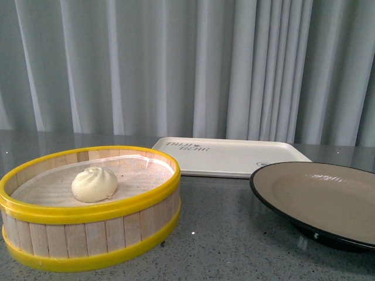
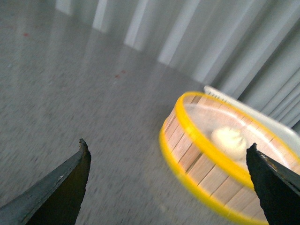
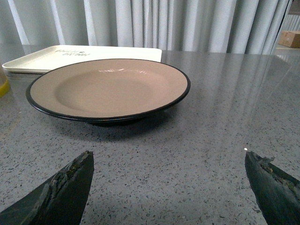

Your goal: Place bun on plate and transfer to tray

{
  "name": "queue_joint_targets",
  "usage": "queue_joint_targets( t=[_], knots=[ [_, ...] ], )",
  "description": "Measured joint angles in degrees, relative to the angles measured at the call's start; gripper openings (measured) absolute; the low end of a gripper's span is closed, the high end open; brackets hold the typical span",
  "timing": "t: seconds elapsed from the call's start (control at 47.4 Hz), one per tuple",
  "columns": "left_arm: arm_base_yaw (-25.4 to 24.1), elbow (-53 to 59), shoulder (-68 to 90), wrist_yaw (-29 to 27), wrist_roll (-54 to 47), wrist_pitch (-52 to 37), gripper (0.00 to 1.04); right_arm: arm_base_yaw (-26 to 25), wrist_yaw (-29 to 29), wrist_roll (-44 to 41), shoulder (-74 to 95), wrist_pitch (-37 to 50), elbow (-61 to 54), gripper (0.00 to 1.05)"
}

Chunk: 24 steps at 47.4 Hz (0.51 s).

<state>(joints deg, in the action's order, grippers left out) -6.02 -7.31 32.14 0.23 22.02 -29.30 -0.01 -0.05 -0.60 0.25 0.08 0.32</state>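
Observation:
The cream-white bun (image 1: 94,184) lies inside a yellow-rimmed wooden steamer basket (image 1: 88,234) at the front left. The black-rimmed plate (image 1: 328,196) stands empty at the front right. The off-white tray (image 1: 228,157) lies behind them, also empty. Neither arm shows in the front view. In the left wrist view, my left gripper (image 2: 168,154) is open and empty, short of the basket (image 2: 197,159), with the blurred bun (image 2: 229,139) beyond. In the right wrist view, my right gripper (image 3: 168,159) is open and empty above the table, short of the plate (image 3: 108,89); the tray (image 3: 70,55) lies behind it.
A speckled grey tabletop (image 1: 222,234) carries everything. Pale curtains (image 1: 187,64) hang close behind the table. A cardboard box (image 3: 291,38) shows at the far edge in the right wrist view.

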Motion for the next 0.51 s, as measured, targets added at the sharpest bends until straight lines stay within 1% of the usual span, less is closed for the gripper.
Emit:
queue_joint_targets(
  t=[0.063,0.148,0.232,0.338,0.443,0.507],
  knots=[
    [-2.1,-3.8,7.2,3.5,1.3,-6.2,0.98,0.0,0.0,0.0,0.0,0.0,0.0,0.96],
    [-3.3,-7.5,13.9,7.6,1.9,-11.8,0.98,0.0,0.0,0.0,0.0,0.0,0.0,0.96],
    [-4.1,-11.9,22.2,13.9,1.9,-21.2,0.98,0.0,0.0,0.0,0.0,0.0,0.0,0.96],
    [-4.4,-15.0,28.3,18.1,1.8,-27.4,0.98,0.0,0.0,0.0,0.0,0.0,0.0,0.96],
    [-4.9,-19.8,37.9,27.3,1.1,-33.1,0.98,0.0,0.0,0.0,0.0,0.0,0.0,0.96],
    [-5.0,-23.1,42.1,31.5,1.2,-32.3,0.98,0.0,0.0,0.0,0.0,0.0,0.0,0.96]
  ],
)
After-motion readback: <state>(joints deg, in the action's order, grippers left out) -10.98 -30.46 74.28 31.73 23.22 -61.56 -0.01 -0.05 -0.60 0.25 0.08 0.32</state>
